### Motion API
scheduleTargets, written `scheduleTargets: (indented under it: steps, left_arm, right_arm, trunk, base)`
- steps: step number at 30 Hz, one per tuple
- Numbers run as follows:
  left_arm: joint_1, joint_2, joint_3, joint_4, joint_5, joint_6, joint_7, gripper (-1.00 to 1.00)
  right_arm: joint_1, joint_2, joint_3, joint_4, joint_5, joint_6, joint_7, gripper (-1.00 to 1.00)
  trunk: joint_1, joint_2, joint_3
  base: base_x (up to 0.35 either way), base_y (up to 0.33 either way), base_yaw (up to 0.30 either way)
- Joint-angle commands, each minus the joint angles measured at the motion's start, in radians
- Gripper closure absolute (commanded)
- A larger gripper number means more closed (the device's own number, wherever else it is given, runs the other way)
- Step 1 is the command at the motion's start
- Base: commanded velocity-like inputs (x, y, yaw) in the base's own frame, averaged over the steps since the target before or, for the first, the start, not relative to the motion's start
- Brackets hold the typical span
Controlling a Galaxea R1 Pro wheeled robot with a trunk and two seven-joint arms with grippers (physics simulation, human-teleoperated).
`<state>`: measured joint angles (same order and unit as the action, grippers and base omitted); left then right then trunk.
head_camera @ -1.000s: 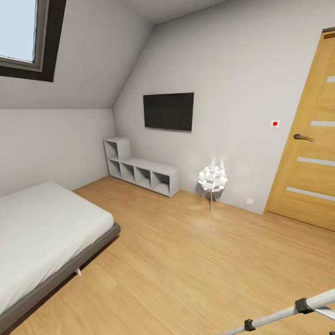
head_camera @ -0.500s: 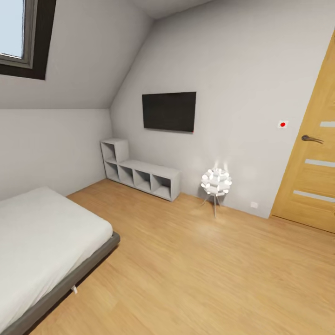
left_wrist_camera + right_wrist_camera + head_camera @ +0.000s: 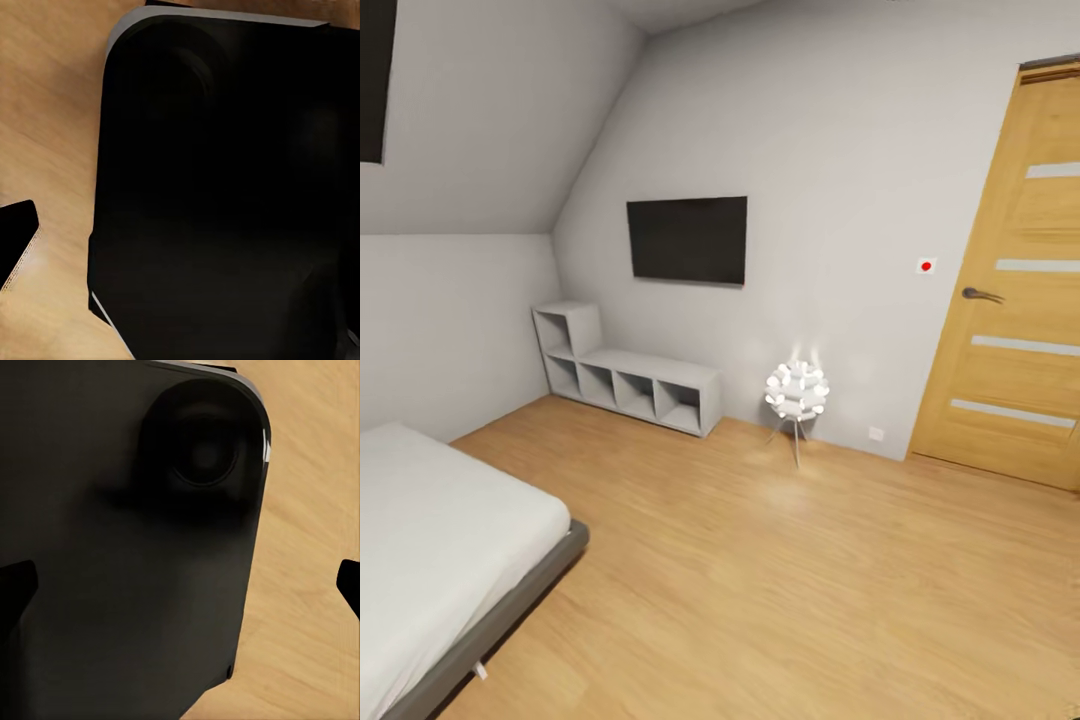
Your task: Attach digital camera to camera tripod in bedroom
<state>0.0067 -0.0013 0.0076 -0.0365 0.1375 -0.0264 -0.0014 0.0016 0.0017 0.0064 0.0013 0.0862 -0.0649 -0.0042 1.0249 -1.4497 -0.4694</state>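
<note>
Bedroom, pale grey walls, sloped ceiling, light wood plank floor [image 3: 790,580]. Landmark for all places: flat black wall-mounted TV screen [image 3: 687,239].

1. Low grey cube shelf unit [image 3: 625,378] – below TV, against same wall; taller single-cube end toward the side wall.
2. Small white petal-ball floor lamp on thin metal legs [image 3: 796,393] – below and to door side of TV, near wall, apart from shelf unit.
3. Light oak door w/ frosted horizontal glass strips [image 3: 1015,300] – far along TV wall, past lamp; dark lever handle [image 3: 980,294] on edge nearer TV.
4. White wall switch w/ red dot [image 3: 926,265] – btwn TV and door, just beside door frame.
5. White wall socket [image 3: 876,433] – low on wall, btwn lamp and door.
6. Grey-framed bed w/ pale mattress [image 3: 430,540] – well below TV, on shelf side, along the side wall; foot corner juts into floor.
7. Dark window frame edge [image 3: 375,80] – in sloped ceiling, above bed side.

Open room: broad bare floor from bed corner across to door, and from lamp back toward the camera; bounded by bed edge, shelf front, lamp legs, door wall.

Wrist views: left wrist – large dark rounded-corner body [image 3: 225,195] w/ pale rim, over wood floor, one dark fingertip [image 3: 16,240] at frame edge. Right wrist – similar dark body [image 3: 127,547] w/ round recess, wood floor alongside, dark fingertips [image 3: 349,585] at both frame edges. Claw state, both arms: cannot tell.

Digital camera, camera tripod: location cannot be told.
</note>
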Motion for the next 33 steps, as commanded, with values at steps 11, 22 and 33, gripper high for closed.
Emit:
scheduleTargets:
  steps: [11, 22, 33]
  left_arm:
    - [0.001, 0.0, 0.0, -0.002, 0.008, -0.001, 0.0, -1.0]
    - [0.001, 0.0, 0.0, -0.002, 0.008, -0.001, 0.0, -1.0]
    - [0.001, 0.0, 0.0, -0.002, 0.008, -0.002, 0.0, -1.0]
  right_arm:
    - [0.0, 0.0, 0.0, 0.0, 0.009, -0.003, 0.0, -1.0]
    - [0.0, 0.0, 0.0, 0.0, 0.009, -0.003, 0.0, -1.0]
    - [0.0, 0.0, 0.0, 0.0, 0.009, -0.002, 0.0, -1.0]
  trunk:
    - [0.0, 0.0, -0.001]
    - [0.0, 0.0, -0.001]
    - [0.0, 0.0, -0.001]
  base:
    - [0.008, 0.005, -0.24]
    - [0.001, 0.0, -0.241]
    - [0.0, 0.0, -0.241]
